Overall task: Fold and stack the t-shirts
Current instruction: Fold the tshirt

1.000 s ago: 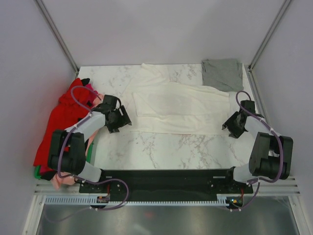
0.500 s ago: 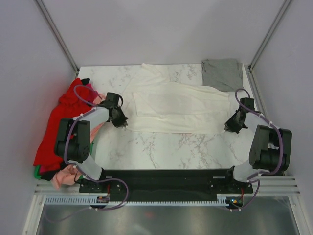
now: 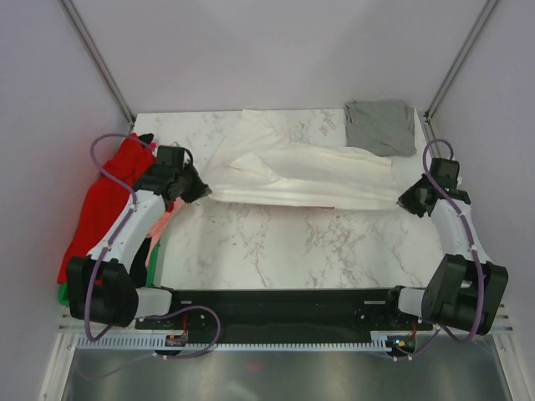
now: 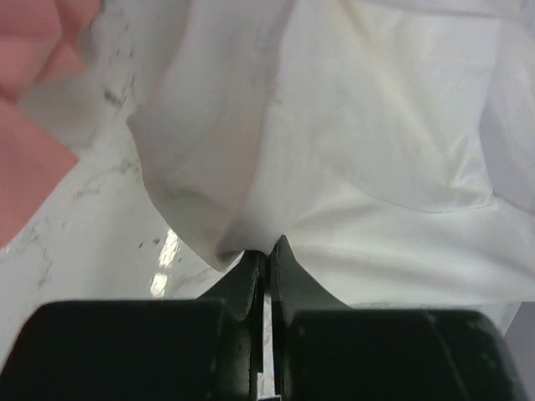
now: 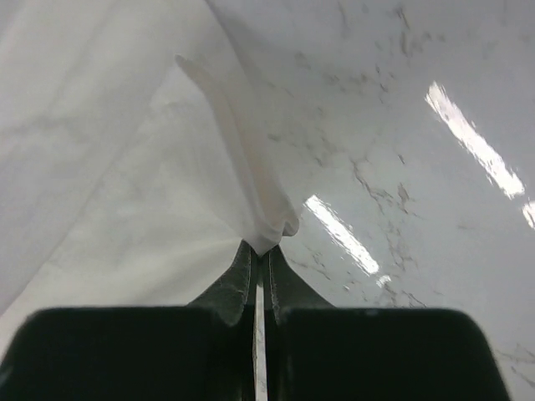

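A large cream t-shirt (image 3: 301,171) stretches across the back half of the marble table, its near edge lifted off the surface. My left gripper (image 3: 203,190) is shut on the shirt's near left corner (image 4: 238,242). At the other end my right gripper (image 3: 404,199) is shut on the near right corner (image 5: 272,230). A folded grey t-shirt (image 3: 381,126) lies at the back right corner. More t-shirts, red (image 3: 104,205), pink (image 3: 159,224) and green (image 3: 63,292), are heaped along the left edge.
The marble tabletop (image 3: 309,251) spreads between the lifted shirt and the black base rail (image 3: 284,302). Metal frame posts (image 3: 100,63) rise at both back corners. The heap of shirts sits just behind my left arm.
Both grippers closed on the cream shirt's near corners and rose, moving back. The shirt's near edge has lifted off the table and pulled taut between them.
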`<control>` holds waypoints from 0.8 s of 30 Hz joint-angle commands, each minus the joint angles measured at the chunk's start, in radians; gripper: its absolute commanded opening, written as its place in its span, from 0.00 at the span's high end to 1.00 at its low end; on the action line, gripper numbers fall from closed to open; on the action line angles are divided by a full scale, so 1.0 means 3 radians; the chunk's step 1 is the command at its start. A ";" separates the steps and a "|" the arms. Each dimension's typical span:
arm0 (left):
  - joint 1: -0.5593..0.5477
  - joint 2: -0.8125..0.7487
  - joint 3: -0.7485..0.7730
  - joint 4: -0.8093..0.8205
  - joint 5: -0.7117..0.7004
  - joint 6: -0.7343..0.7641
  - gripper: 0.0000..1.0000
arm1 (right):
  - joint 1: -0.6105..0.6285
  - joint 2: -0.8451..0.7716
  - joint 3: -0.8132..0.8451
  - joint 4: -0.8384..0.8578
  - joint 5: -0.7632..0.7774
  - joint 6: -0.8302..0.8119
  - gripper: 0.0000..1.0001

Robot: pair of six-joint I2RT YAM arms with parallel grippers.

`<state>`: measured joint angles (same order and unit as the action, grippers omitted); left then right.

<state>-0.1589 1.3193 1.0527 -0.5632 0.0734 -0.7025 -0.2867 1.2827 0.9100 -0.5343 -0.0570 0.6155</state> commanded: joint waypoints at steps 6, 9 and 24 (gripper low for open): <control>0.0075 -0.0700 -0.1161 -0.0423 0.0006 -0.0327 0.95 | -0.0348 -0.0180 -0.0819 -0.0137 -0.0065 0.0162 1.00; 0.0075 -0.0859 -0.1397 -0.0520 0.0011 -0.0501 0.93 | -0.0461 -0.0322 -0.0967 -0.0172 -0.0076 0.0173 1.00; 0.0059 -0.2040 -0.1132 -0.1114 -0.0054 -0.0998 0.08 | -0.0670 -0.1049 -0.0718 -0.0592 -0.0234 0.0127 0.02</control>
<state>-0.1459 0.7570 0.5892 -0.8673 0.1196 -0.9600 -0.4824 0.9997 0.6006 -0.7048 -0.1307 0.6601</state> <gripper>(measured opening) 0.870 0.982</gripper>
